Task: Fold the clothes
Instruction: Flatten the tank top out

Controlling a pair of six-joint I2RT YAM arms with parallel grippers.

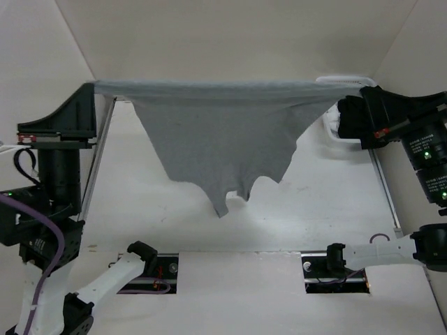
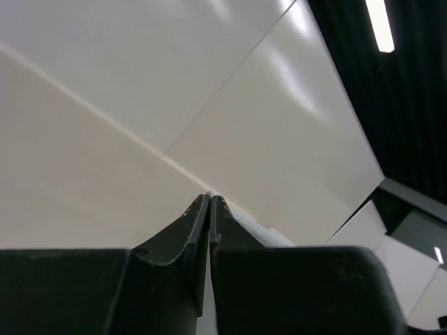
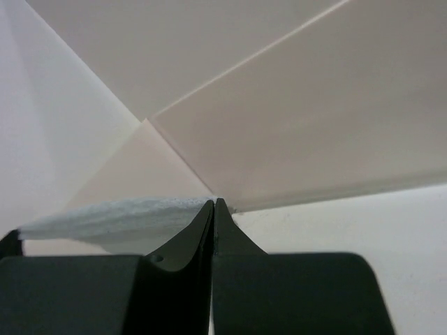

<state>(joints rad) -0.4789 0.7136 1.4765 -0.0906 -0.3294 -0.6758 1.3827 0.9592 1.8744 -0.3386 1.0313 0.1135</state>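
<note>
The clothes (image 1: 216,132) are held spread in mid-air, not yet folded.
Top corners are clenched in the left tool (image 1: 95,86) and the right tool (image 1: 362,88); next, an even lowering onto the bench (image 1: 328,202) is likely called for.

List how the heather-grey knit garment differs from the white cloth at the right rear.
The heather-grey knit garment hangs in the air, top edge stretched between the left gripper and right gripper; the white cloth lies bunched in the white basket. The garment is in plain view; the cloth is partly hidden by the right arm. Both are soft fabric.
</note>
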